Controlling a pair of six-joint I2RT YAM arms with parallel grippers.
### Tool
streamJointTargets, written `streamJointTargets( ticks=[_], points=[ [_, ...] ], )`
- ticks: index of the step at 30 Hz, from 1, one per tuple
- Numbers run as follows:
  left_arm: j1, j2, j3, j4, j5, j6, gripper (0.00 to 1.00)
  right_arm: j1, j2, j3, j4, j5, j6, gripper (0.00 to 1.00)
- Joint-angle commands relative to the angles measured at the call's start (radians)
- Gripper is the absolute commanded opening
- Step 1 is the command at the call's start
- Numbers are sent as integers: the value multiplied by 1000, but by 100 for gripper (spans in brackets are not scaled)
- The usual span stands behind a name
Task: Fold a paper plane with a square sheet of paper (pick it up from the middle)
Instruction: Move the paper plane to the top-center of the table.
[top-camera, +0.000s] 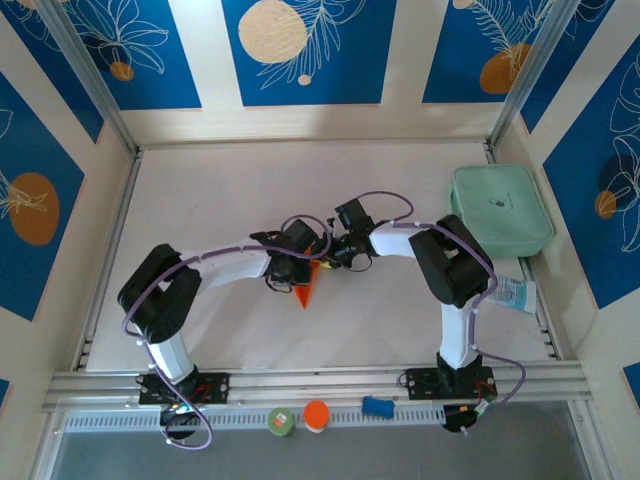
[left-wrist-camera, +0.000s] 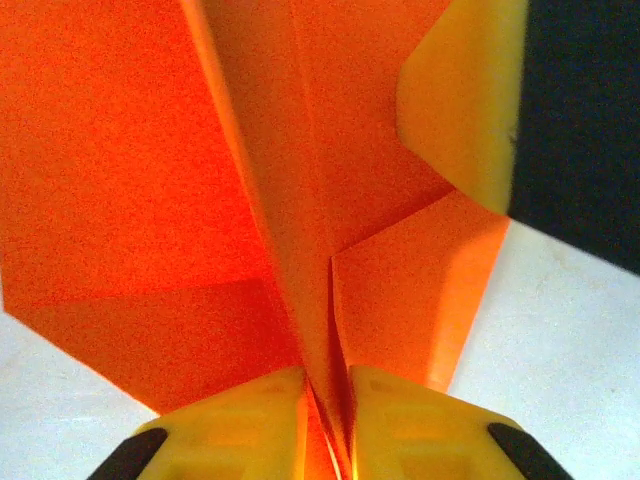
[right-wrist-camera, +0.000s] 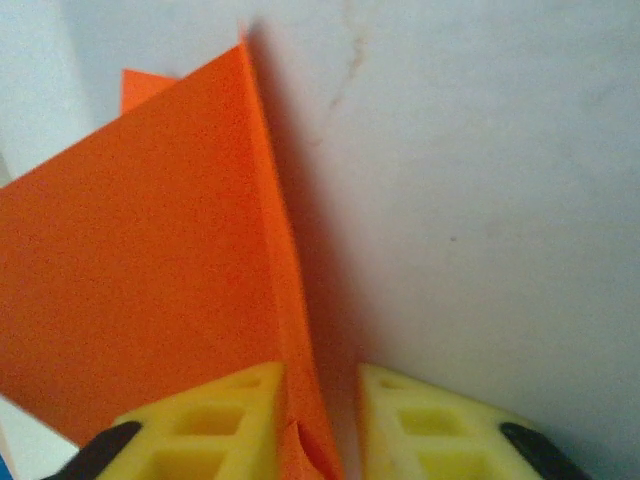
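I see paper plane (top-camera: 306, 291) creased into dart. Left gripper (left-wrist-camera: 328, 425) pinches keel; right gripper (right-wrist-camera: 325, 420) jaws narrowly parted around fold. Folding nearly done, I judge.

The paper plane (left-wrist-camera: 150, 150) is showing as thin matt orange paper, faintly grainy, with its creases standing sharp and clean. The left fingers (left-wrist-camera: 230, 430) are looking like moulded yellow plastic, smooth with a soft sheen. The right fingers (right-wrist-camera: 430, 430) are showing the same yellow plastic, with shallow pockets moulded into it. The desk (right-wrist-camera: 480, 200) is presenting a matt off-white surface that is carrying a faint scuff. The mint-green case (top-camera: 500, 210) is looking smooth and plastic, with a dull sheen. The left arm (top-camera: 230, 265) is gleaming in glossy white and black shells, and the frame rail (top-camera: 320, 385) is reading as pale brushed metal.
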Motion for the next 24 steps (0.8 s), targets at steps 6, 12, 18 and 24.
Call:
streamJointTargets(
  ticks=[6, 12, 18, 24],
  points=[
    [-7, 11, 41, -57, -60, -4, 12, -49, -154, -72, -50, 119, 14, 43],
    [35, -4, 74, -85, -103, 78, 10, -79, -278, -125, -114, 266, -30, 58],
    [97, 84, 183, -104, -98, 169, 10, -101, -353, -168, -139, 333, -47, 65],
    [148, 191, 297, -107, -84, 188, 10, -104, -354, -187, -135, 311, -35, 65]
  ],
)
